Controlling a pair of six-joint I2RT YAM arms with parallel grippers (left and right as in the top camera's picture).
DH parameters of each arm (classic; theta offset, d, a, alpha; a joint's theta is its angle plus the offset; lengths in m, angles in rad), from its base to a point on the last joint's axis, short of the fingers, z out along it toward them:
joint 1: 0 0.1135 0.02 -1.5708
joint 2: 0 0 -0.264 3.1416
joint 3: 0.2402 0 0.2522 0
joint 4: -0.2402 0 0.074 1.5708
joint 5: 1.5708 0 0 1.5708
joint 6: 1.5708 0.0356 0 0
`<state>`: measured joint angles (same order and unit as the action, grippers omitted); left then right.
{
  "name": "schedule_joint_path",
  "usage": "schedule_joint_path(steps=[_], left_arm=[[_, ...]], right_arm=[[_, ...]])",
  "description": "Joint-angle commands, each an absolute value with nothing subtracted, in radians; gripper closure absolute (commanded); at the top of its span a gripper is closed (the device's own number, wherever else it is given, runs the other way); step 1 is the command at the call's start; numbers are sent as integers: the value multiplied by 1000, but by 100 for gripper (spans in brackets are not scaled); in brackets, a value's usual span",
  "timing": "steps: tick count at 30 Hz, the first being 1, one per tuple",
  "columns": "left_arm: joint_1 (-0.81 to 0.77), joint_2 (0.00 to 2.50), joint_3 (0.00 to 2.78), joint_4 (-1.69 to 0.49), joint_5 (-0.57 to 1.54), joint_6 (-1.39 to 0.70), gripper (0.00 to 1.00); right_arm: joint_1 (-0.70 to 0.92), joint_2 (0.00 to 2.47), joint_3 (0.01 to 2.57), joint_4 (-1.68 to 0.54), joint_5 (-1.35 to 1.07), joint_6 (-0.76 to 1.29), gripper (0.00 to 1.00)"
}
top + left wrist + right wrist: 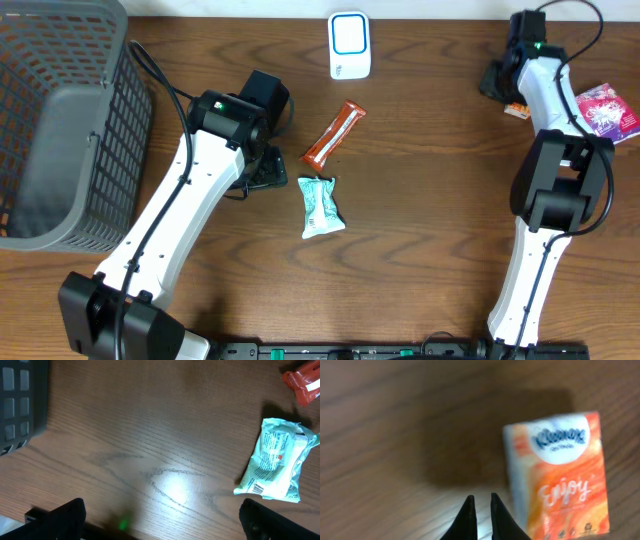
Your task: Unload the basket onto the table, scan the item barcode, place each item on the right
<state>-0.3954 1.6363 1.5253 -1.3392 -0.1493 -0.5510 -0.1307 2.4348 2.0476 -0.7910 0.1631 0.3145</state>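
In the right wrist view an orange Kleenex tissue pack (560,475) lies flat on the wood, just right of my right gripper (481,497). That gripper's jaws are drawn together with only a sliver of gap and nothing between them. From overhead only a corner of the pack (517,110) shows beside the right arm. My left gripper (162,525) is open wide above bare wood. A teal packet (277,460) lies just beyond its right finger (270,520). The white and blue scanner (350,45) stands at the back centre.
An orange-red snack bar (335,135) lies between the scanner and the teal packet (321,206). A grey mesh basket (60,120) fills the left side. A pink packet (607,110) sits at the far right edge.
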Motion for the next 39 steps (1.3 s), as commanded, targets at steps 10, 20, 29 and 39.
schedule_joint_path(steps=[10, 20, 29, 39], left_arm=[[-395, 1644, 1528, -1346, -166, -563, 2], [-395, 1644, 1528, -1346, -166, -563, 2], [-395, 1644, 1528, -1346, -166, -563, 2], [-395, 1644, 1528, -1346, -166, -563, 2]], right_arm=[[-270, 2426, 1929, -739, 430, 344, 89], [-286, 2426, 2041, -928, 416, 336, 89], [-198, 2426, 2284, -1208, -285, 336, 50], [22, 2426, 2090, -1200, -500, 343, 25]])
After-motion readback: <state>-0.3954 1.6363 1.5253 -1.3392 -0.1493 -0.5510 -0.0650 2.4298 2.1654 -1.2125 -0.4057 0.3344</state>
